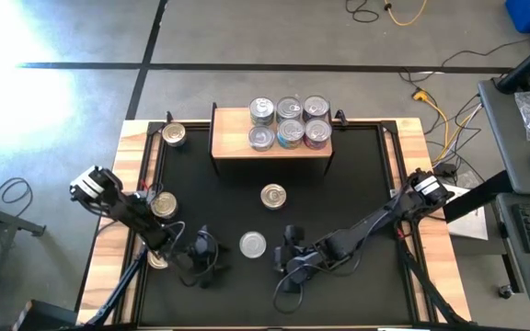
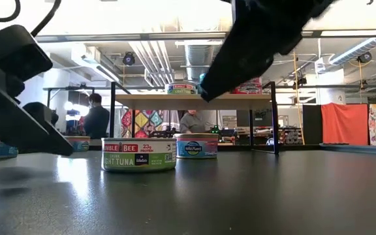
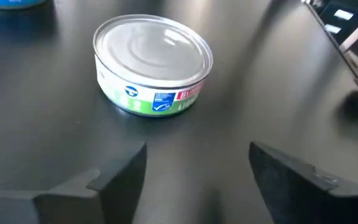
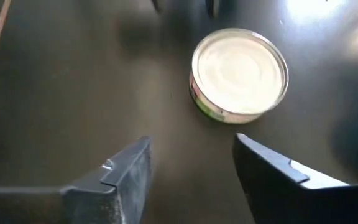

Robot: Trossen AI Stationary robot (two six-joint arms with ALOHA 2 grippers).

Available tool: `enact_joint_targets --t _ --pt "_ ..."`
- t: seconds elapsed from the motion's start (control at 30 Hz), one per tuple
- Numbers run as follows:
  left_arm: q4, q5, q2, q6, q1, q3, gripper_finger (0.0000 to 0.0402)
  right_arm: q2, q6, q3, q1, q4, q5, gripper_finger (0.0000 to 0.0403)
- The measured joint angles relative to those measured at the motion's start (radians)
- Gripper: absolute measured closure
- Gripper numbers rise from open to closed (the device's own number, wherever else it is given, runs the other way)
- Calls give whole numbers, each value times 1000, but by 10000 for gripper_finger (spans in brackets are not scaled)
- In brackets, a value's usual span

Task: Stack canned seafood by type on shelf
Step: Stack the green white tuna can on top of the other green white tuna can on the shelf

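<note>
A silver-lidded can with a green label (image 1: pixel 253 244) stands on its base on the black table top, between my two grippers. My left gripper (image 3: pixel 197 152) is open just to its left, and the can (image 3: pixel 153 71) lies ahead of its fingers. My right gripper (image 4: pixel 191 144) is open just to its right, with the same can (image 4: pixel 240 71) ahead and clear of its fingers. Farther back a gold-lidded can with a blue label (image 1: pixel 273 196) stands alone. The light-wood shelf (image 1: pixel 233 140) at the far edge carries several cans (image 1: pixel 289 122) in two rows.
One can (image 1: pixel 174 135) sits at the table's far left corner. Another (image 1: pixel 164 204) sits on the left edge beside my left arm. The black top between the shelf and the grippers is otherwise bare. People and furniture show in the room behind (image 2: pixel 96 117).
</note>
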Motion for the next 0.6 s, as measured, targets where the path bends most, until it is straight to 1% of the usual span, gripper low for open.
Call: enact_joint_targets --t 0.13,0.23,0.4,0.47,0.53,0.6 --pt "-12 -1 9 36 2 29 91 3 48 28 4 3 7 159" --pt "-54 0 9 66 2 39 63 14 81 37 15 2 8 141" --pt "-134 12 11 106 5 51 33 41 207 43 49 3 19 118" --pt "-130 26 18 142 10 59 28 54 238 43 64 0 68 112" --pt "-128 27 36 165 13 72 27 69 260 43 74 -4 150 108" --pt "-128 29 59 202 13 88 26 82 268 42 74 -14 209 105"
